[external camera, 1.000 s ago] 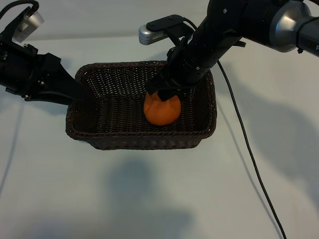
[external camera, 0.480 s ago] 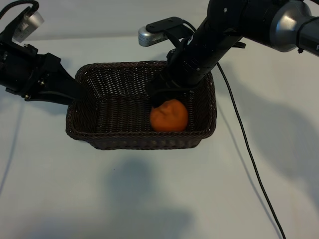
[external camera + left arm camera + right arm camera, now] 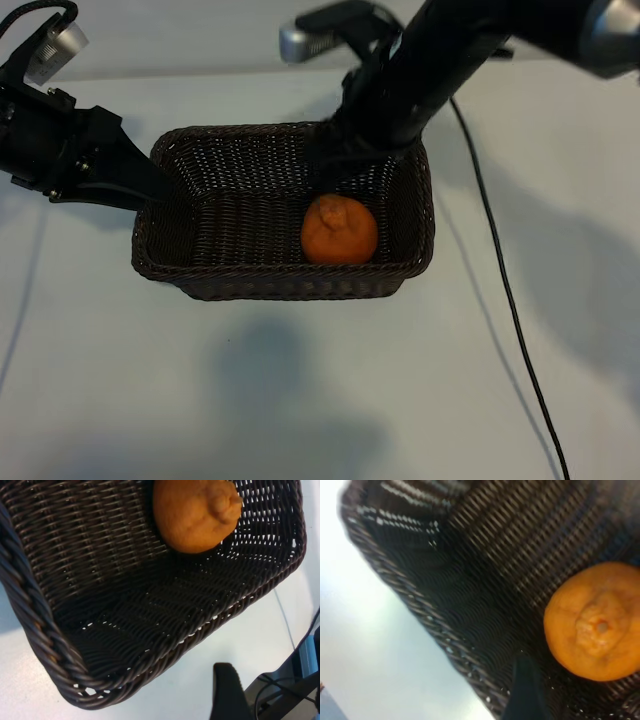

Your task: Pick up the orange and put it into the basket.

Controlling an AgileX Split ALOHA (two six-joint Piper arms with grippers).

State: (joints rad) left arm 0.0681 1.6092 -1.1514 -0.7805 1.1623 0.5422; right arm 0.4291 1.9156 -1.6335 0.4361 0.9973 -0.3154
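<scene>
Orange down in the basket, right gripper off it.

You can see the orange (image 3: 339, 230) resting on the floor of the basket (image 3: 160, 262), toward its right end by the near wall, stem dimple up. Your right gripper (image 3: 335, 170) hangs above it at the far rim, jaws parted and holding nothing. Your left gripper (image 3: 150, 186) sits at the basket's left rim; whether it grips the rim, you cannot tell.
</scene>
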